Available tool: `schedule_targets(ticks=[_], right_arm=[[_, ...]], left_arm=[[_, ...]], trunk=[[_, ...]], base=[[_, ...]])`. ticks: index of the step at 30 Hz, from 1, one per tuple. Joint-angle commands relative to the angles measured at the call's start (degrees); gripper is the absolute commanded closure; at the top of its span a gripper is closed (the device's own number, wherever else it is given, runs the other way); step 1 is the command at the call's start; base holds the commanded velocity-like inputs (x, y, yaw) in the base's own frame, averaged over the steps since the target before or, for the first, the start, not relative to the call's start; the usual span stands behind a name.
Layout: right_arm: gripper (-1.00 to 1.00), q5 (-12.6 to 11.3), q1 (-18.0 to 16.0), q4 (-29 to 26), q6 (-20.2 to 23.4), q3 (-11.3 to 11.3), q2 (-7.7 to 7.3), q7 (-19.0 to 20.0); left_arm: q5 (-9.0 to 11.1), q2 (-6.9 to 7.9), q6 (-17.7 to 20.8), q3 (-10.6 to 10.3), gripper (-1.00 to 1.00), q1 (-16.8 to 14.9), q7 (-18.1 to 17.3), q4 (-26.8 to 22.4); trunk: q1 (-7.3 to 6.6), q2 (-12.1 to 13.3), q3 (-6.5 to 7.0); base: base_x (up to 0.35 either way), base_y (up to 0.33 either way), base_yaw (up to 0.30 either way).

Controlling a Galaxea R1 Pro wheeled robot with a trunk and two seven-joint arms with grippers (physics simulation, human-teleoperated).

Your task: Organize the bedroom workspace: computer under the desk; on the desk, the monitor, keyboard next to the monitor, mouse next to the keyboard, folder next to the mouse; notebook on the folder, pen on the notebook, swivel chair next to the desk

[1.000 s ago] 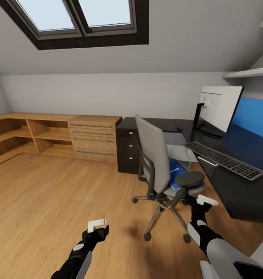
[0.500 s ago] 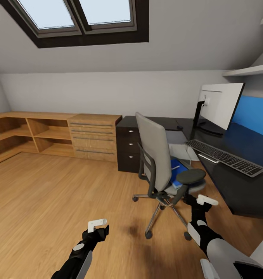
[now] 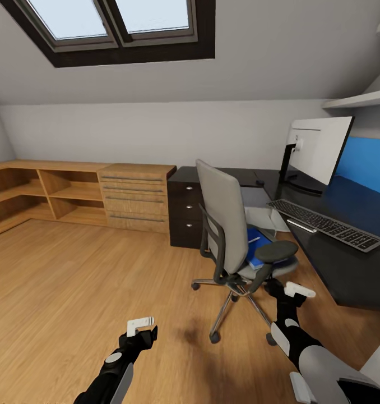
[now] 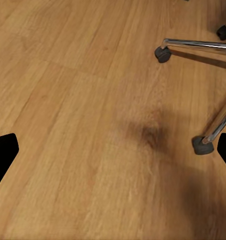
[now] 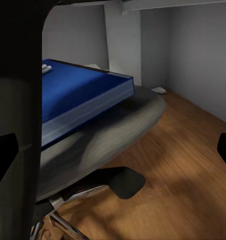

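Head view: we count one swivel chair (image 3: 226,224) carrying one folder (image 3: 258,249), plus one monitor (image 3: 318,151) and one keyboard (image 3: 324,224) on the counter (image 3: 347,264). Both grippers, left (image 3: 140,324) and right (image 3: 299,290), have jaws apart, holding nothing.

The swivel chair (image 3: 235,241), holding the folder (image 3: 258,247), stands beside the desk (image 3: 347,269) bearing the monitor (image 3: 316,151) and keyboard (image 3: 324,224).

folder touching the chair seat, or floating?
Touching. Right wrist view shows the folder lying flat on the swivel chair seat, its lower edge meeting the cushion with no gap.
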Motion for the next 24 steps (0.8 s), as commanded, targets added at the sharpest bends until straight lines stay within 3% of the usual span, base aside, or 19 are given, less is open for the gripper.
schedule_targets(ticks=[1, 24], right_arm=[[-1.00, -0.34, -0.04, 0.05, -0.24, 0.15, -0.01, -0.02], [-1.00, -0.41, -0.04, 0.05, -0.30, -0.15, -1.15, -0.02]], left_arm=[[0.60, 0.01, 0.30, -0.08, -1.00, -0.01, 0.28, -0.10], [0.60, 0.21, 0.28, 0.12, -1.00, -0.01, 0.23, -0.08]], trunk=[[-0.01, -0.02, -0.06], [-0.01, -0.02, -0.06]], base=[[0.000, 0.000, 0.000], [0.000, -0.024, 0.000]])
